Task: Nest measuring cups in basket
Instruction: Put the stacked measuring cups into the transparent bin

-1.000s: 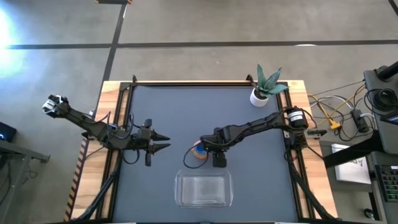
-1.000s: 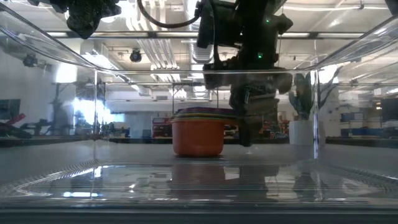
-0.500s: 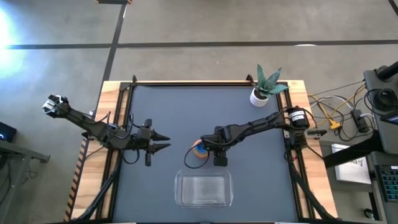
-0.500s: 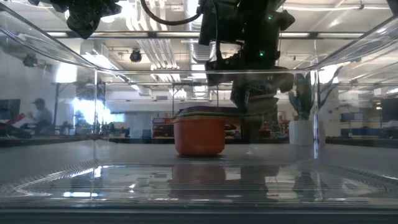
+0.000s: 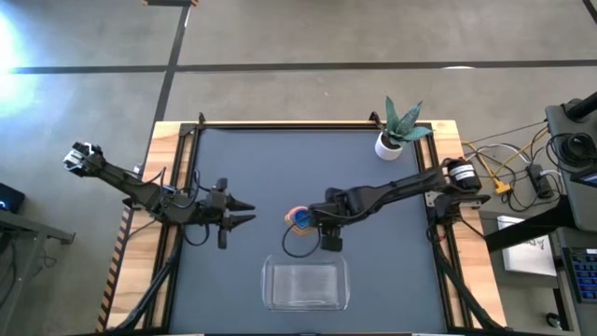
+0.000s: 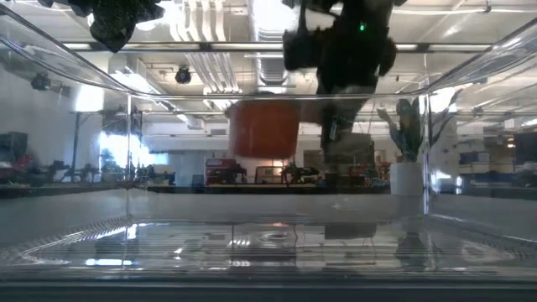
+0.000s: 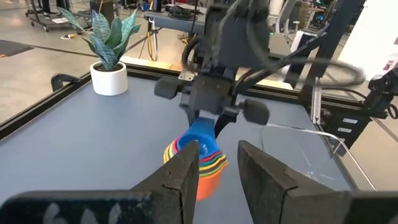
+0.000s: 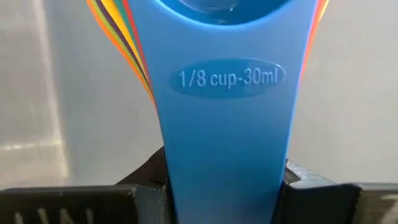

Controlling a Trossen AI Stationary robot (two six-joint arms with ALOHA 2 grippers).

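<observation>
Cups [image 5: 299, 218], nested: handles clamped in right gripper [image 5: 320, 220] fingers, apparently off worktop; basket [image 5: 305, 285] just beyond. Left gripper [image 5: 244, 212] parted, empty.

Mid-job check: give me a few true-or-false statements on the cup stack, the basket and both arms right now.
1. The right gripper holds the nested measuring cups by their handles. True.
2. The stack rests on the table. False: in the low view it hangs in the air.
3. The stack is already inside the basket. False: it is short of the basket, which has no cups in it.
4. The left gripper carries a cup. False: it waits open at the table's left.
5. The blue cup reads 1/8 cup.
True.
</observation>
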